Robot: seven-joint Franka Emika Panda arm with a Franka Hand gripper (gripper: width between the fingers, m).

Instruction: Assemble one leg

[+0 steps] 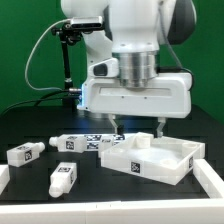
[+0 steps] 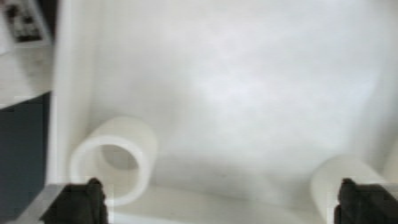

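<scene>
Several white tagged legs lie on the black table in the exterior view. One leg point(image 1: 25, 152) is at the left, one point(image 1: 65, 178) is at the front, and two point(image 1: 86, 142) lie end to end in the middle. My gripper point(image 1: 140, 128) hangs open and empty just above the large flat white square piece point(image 1: 152, 158), with its fingers spread wide over the far edge. In the wrist view the gripper point(image 2: 222, 205) looks down into that piece's inside point(image 2: 231, 90). One fingertip point(image 2: 80, 200) is near a round corner hole point(image 2: 116, 155).
A second corner boss point(image 2: 356, 175) sits by the other fingertip. A tagged white part point(image 2: 22, 22) shows on the dark table beyond the square piece's rim. White border strips point(image 1: 212, 180) lie at the table's front corners. A black stand with cables point(image 1: 66, 50) rises behind.
</scene>
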